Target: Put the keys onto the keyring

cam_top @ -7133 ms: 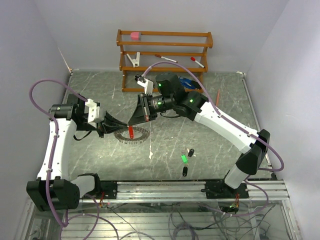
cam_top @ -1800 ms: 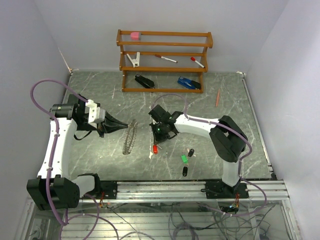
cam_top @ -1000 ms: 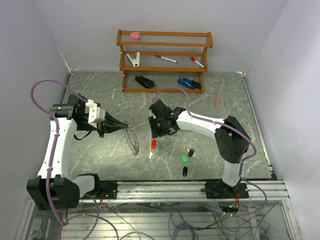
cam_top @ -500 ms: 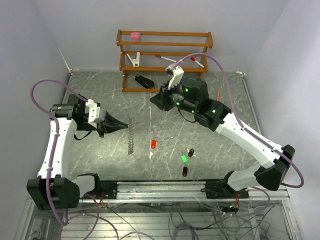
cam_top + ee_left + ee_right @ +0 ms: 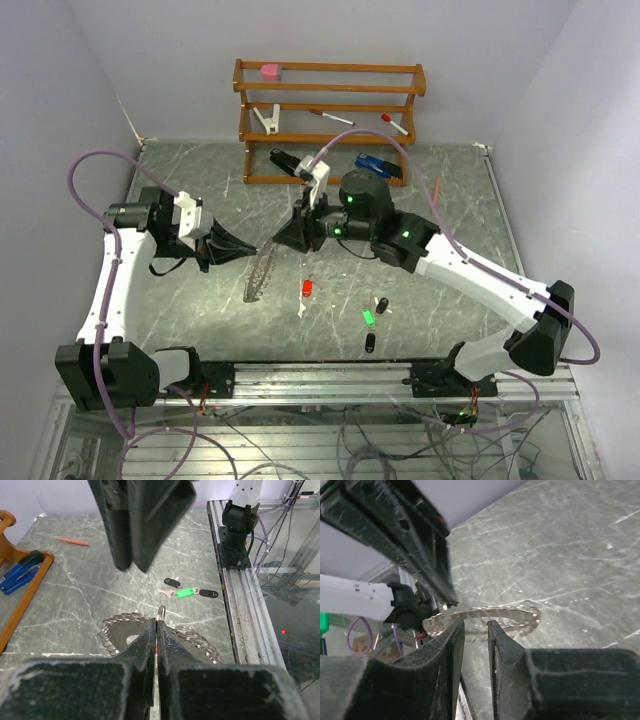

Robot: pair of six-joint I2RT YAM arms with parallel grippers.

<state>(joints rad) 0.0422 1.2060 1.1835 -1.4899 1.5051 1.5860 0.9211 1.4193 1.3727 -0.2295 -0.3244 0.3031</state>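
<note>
Barely begun, by the look of it: nothing hooked on the keyring [image 5: 262, 270] as far as can be made out. Hangs tilted on edge over the worktop [image 5: 450, 215], pinched at the rim by the fully closed left tool [image 5: 243, 248]. Right tool [image 5: 284, 238] just beside the ring's upper rim, parted only narrowly and carrying nothing. Cannot tell whether it touches the ring.

All four keys loose on the worktop: red key [image 5: 307, 288] near the ring, green key [image 5: 368, 317] and black keys [image 5: 382, 304] clustered farther right. Left to do: fetching and hooking each one.

Around: rack [image 5: 330, 70] at the back, black stapler [image 5: 288, 162] and blue stapler [image 5: 378, 166] on its bottom shelf, pencil [image 5: 437, 192] far right, white scrap [image 5: 301, 310] by the red key. Nothing between tools and keys. Likely snags: tiny flat keys and a swaying ring.
</note>
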